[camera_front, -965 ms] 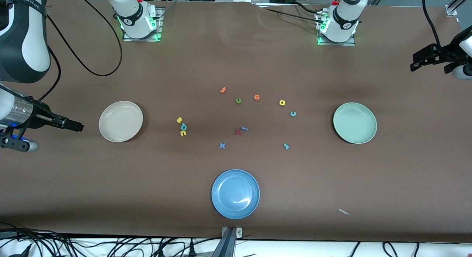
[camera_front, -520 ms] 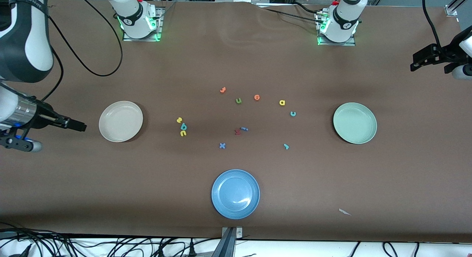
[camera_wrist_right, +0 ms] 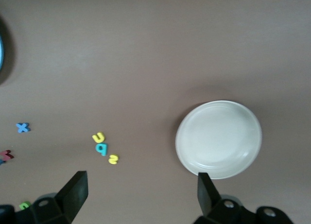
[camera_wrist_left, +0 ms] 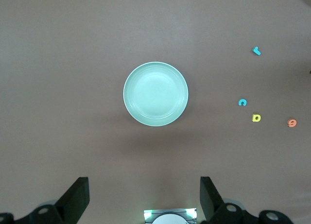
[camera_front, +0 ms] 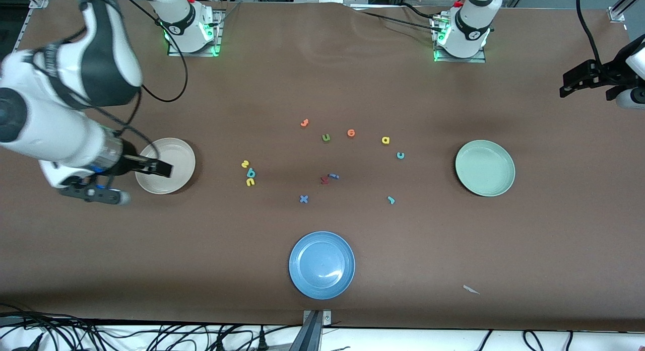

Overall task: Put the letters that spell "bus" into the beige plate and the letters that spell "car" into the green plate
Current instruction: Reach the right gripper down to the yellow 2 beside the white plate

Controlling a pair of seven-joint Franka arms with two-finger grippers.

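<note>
Swung in over the beige plate (camera_front: 174,152), right gripper (camera_front: 162,168) hovers spread; left gripper (camera_front: 572,86) waits, spread.

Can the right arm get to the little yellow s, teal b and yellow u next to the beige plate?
Probably yes. The right gripper, open and empty, is over the beige plate. The yellow s, teal b and yellow u lie just past it on bare table, nothing between.

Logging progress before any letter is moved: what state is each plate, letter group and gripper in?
beige plate: empty.
green plate: empty.
blue plate: empty.
b, u, s letters: clustered on the table.
c, a, r letters: loose on the table.
right gripper: open, over the beige plate.
left gripper: open, waiting.
</note>
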